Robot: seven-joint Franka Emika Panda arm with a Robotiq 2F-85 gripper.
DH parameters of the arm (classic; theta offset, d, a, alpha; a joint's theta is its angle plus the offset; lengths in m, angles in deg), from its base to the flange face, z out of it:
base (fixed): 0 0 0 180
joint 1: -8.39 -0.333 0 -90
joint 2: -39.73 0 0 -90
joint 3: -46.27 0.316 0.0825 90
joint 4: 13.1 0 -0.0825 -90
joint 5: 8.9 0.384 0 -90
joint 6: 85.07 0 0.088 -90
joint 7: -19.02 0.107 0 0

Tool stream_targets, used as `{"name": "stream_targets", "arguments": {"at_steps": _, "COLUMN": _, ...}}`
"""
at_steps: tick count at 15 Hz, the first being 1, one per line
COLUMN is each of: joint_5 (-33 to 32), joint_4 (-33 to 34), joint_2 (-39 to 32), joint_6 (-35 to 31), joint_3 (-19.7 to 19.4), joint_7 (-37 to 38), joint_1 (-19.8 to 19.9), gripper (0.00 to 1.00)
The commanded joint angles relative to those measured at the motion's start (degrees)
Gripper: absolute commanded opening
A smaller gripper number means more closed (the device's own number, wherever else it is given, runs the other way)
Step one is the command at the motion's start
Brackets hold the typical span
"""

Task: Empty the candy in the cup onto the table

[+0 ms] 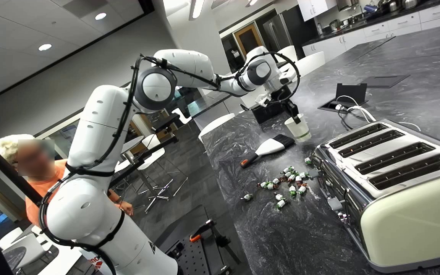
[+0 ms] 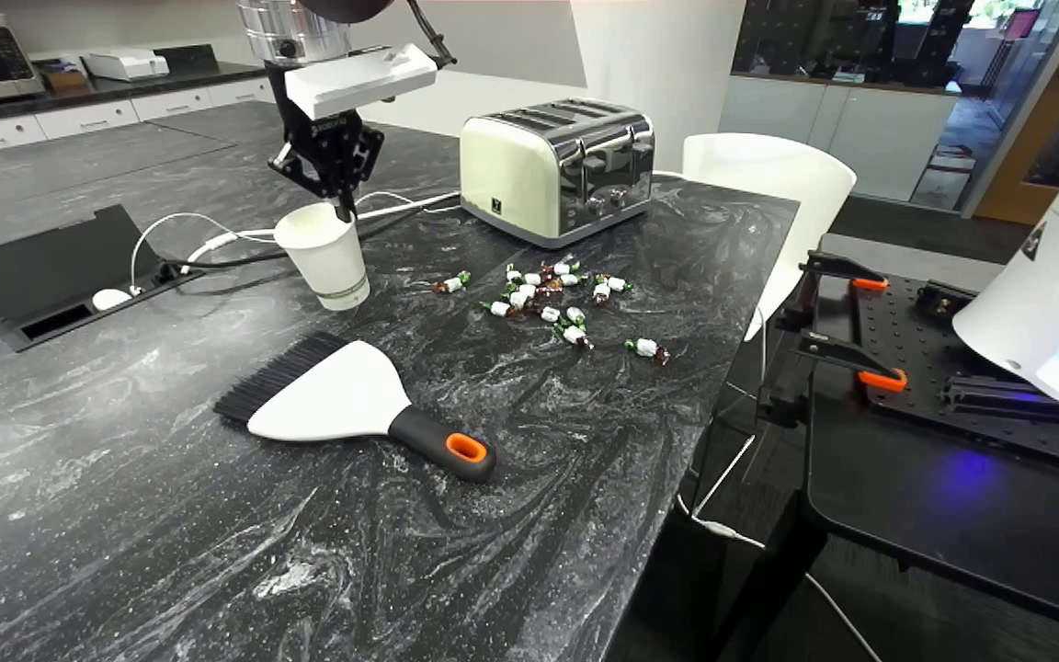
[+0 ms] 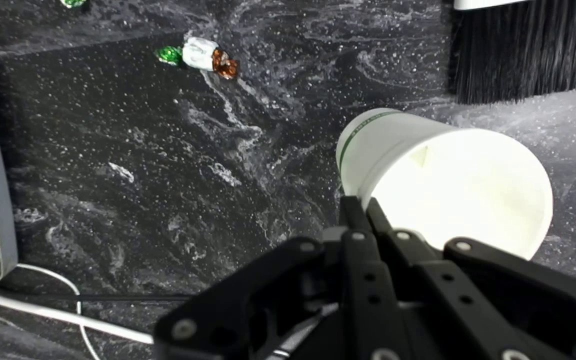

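From my station I had the gripper [image 3: 363,205] clamped on the cup [image 2: 327,267] by its rim, one finger inside the wall and the other outside. I held the cup mouth up, looking slightly tilted, at the table [image 2: 493,570]; whether its base touched down I could not tell. In the wrist view, glare washed out most of the cup's inside, and a green band circled the wall near the base.

The candy [image 2: 518,300] lay scattered on the table in white, green and brown wrappers. Most of it sat in a loose cluster near the toaster [image 2: 506,175]. One piece lay between that cluster and the cup; another lay off by itself, nearer the table's edge.

The brush [image 2: 332,395] rested near the cup, its black bristles at the end closest to it and its handle toward the table's edge. A hatch [image 2: 51,267] stood raised beyond the cup from the candy, with cords [image 1: 361,110] running between it and the toaster. In an exterior view, a person [image 1: 33,198] in orange showed partly behind the arm [image 1: 103,130].
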Motion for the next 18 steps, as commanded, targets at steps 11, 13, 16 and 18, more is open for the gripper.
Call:
{"name": "stream_targets", "arguments": {"at_steps": 11, "joint_5": 3.4, "joint_4": -4.8, "joint_2": 2.0, "joint_6": -4.7, "joint_3": 0.0, "joint_7": -1.0, "joint_1": 0.1, "gripper": 0.51}}
{"name": "stream_targets", "arguments": {"at_steps": 13, "joint_5": 3.2, "joint_4": -8.4, "joint_2": 5.5, "joint_6": -7.7, "joint_3": -0.1, "joint_7": -1.2, "joint_1": 0.1, "gripper": 0.66}}
{"name": "stream_targets", "arguments": {"at_steps": 16, "joint_5": 2.4, "joint_4": -15.8, "joint_2": 13.8, "joint_6": -8.2, "joint_3": -0.2, "joint_7": -2.5, "joint_1": -0.3, "gripper": 0.88}}
{"name": "stream_targets", "arguments": {"at_steps": 18, "joint_5": 1.5, "joint_4": -19.3, "joint_2": 18.9, "joint_6": -5.6, "joint_3": -0.5, "joint_7": -2.4, "joint_1": -0.8, "gripper": 0.99}}
